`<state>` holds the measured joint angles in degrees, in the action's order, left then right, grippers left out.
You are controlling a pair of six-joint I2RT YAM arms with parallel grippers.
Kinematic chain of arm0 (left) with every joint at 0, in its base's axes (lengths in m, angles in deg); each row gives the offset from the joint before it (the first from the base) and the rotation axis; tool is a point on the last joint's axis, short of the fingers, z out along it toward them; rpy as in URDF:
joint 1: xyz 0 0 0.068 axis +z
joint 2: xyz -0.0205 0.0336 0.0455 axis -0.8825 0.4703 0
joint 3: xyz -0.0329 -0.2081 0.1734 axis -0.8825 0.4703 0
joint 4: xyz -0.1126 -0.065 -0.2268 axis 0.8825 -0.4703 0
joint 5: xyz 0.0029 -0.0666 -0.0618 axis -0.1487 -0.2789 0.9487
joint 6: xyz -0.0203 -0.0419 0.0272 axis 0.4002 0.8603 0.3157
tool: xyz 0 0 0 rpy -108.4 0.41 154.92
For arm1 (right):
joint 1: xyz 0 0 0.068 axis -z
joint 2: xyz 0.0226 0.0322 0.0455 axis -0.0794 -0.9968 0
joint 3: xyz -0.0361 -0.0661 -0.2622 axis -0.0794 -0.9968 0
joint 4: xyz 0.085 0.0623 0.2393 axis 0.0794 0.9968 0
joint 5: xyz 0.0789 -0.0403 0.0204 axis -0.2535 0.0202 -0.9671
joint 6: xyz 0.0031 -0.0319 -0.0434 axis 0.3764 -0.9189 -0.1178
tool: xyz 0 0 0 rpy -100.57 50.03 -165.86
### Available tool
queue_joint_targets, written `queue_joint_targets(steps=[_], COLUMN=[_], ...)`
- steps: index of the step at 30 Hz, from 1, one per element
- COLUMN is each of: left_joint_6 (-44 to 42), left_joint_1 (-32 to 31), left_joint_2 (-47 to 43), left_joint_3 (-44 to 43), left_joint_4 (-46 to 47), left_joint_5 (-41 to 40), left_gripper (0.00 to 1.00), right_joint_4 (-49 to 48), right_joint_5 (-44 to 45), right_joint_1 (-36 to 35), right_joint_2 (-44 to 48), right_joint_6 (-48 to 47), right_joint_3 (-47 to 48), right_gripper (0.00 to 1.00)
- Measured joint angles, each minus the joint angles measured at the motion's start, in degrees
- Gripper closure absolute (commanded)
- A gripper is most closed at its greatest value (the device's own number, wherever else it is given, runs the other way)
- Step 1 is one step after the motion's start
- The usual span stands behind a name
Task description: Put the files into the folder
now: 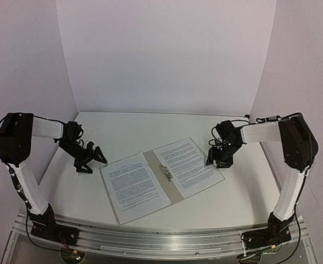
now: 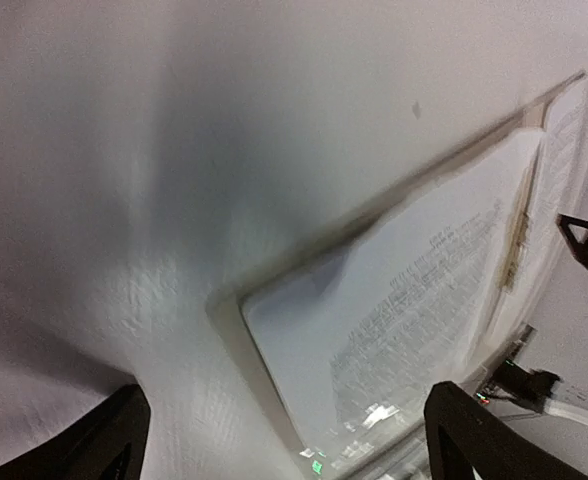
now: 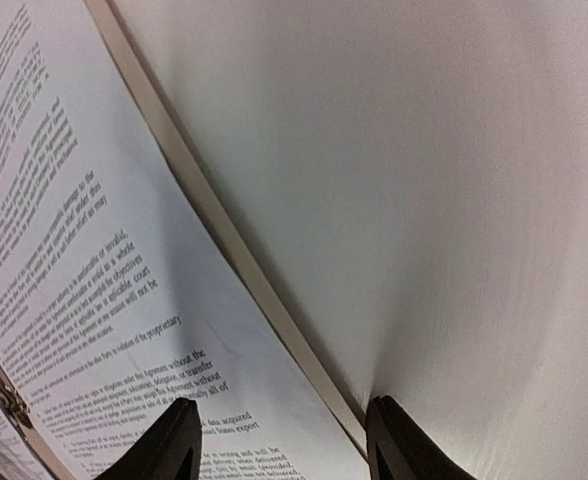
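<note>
The folder (image 1: pixel 173 191) lies open and flat on the desk (image 1: pixel 150 129), about midway along the near edge. A printed sheet rests on each half, the left file (image 1: pixel 133 184) and the right file (image 1: pixel 186 163), with the metal clip (image 1: pixel 166 172) on the spine between them. My right gripper (image 1: pixel 219 163) stands at the folder's right edge, jaws partly apart astride that edge, holding nothing. My left gripper (image 1: pixel 95 164) hangs just beside the folder's left edge, jaws spread wide and empty.

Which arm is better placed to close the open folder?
Probably right: the right gripper sits over the right edge of the folder, while the left gripper hovers open, apart from it.
</note>
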<state>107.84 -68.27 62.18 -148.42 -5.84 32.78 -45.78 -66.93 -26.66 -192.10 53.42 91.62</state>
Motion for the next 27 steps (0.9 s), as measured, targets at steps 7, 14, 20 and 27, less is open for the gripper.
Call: queue_joint_targets(steps=[7, 14, 20, 27], left_joint_6=[4.20, 3.89, 1.58, -2.16], left_joint_1=[0.13, 0.44, 0.26, 0.00], left_joint_2=[0.82, 6.79, 8.65, 9.02], left_joint_3=[2.43, -2.71, -4.92, -7.69], left_joint_4=[2.32, 4.17, 4.79, 3.66], left_joint_5=[7.90, 13.50, 14.28, 10.45], left_gripper=[0.11, 0.17, 0.18, 0.13], right_joint_4=[-0.96, 6.66, 20.74, 19.48], right_joint_5=[-8.01, -9.70, 2.65, 7.40], right_joint_1=[-3.06, -4.63, -6.13, -16.33], right_joint_2=[7.07, 10.22, 3.55, -6.59], right_joint_6=[5.06, 9.95, 9.10, 9.43], right_joint_3=[-9.82, -11.83, 8.70, 34.05], right_gripper=[0.46, 0.44, 0.45, 0.47])
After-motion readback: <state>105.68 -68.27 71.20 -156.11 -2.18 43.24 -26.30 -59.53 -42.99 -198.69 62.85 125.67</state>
